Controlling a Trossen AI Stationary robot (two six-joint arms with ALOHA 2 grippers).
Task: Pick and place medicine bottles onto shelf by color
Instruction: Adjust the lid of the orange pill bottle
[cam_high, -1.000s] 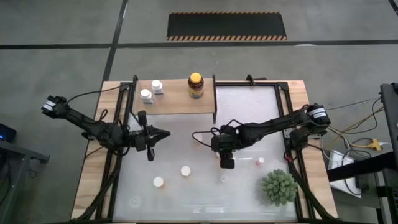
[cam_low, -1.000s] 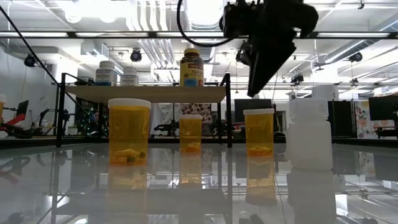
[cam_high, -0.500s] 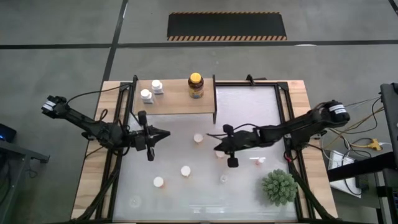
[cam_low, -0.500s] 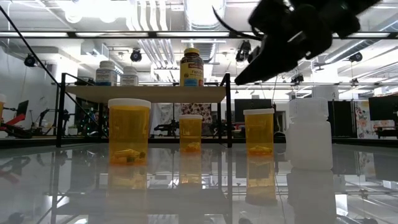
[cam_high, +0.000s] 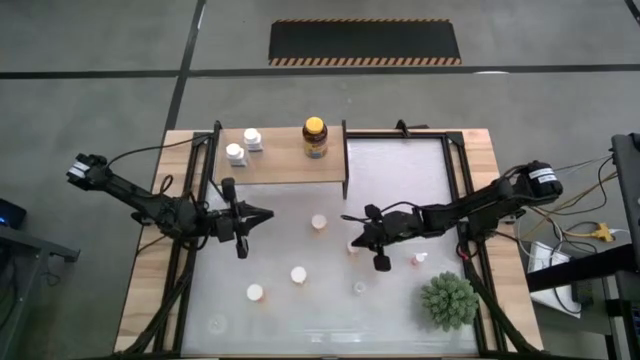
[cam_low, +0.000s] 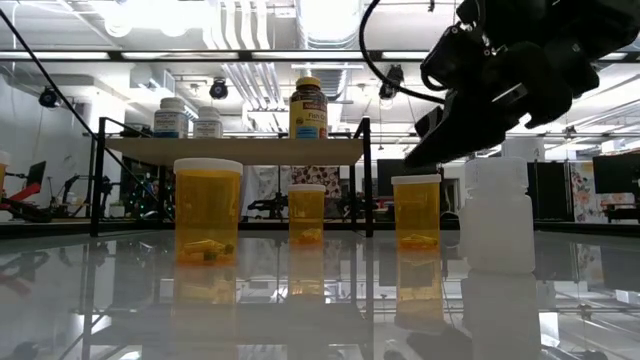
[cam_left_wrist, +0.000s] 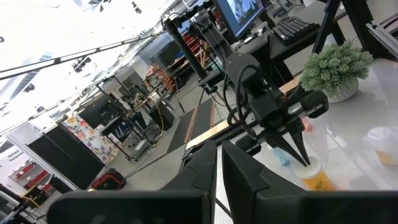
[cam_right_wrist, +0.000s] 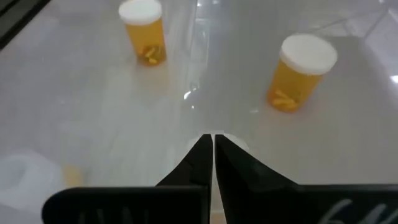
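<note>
The light-wood shelf (cam_high: 280, 160) stands at the table's far left. It carries two white bottles (cam_high: 235, 153) (cam_high: 253, 139) and the amber yellow-capped jar (cam_high: 315, 137). Orange bottles with white caps stand on the tabletop (cam_high: 320, 222) (cam_high: 298, 273) (cam_high: 255, 292). My right gripper (cam_high: 353, 238) is shut and slants down toward the left. Its tips are just over the white cap (cam_right_wrist: 231, 144) of another orange bottle (cam_low: 417, 210). My left gripper (cam_high: 268, 213) is shut and empty, and it waits near the shelf's front edge. My right gripper has its shut fingertips (cam_right_wrist: 205, 146) right above the white cap of the orange bottle, coming from the table's right and slanting down. I cannot tell whether they touch the cap. The bottle stands upright on the table.
A white bottle (cam_high: 360, 288) and a small item with a pink part (cam_high: 418, 258) sit near my right gripper. A spiky green plant (cam_high: 448, 300) stands at the near right. Black frame rails (cam_high: 462, 200) run along the table's sides.
My right gripper has moved toward the table's right edge and come down. It has tipped from pointing nearly straight down to slanting toward the left. It has shut. The bottles have not moved.
</note>
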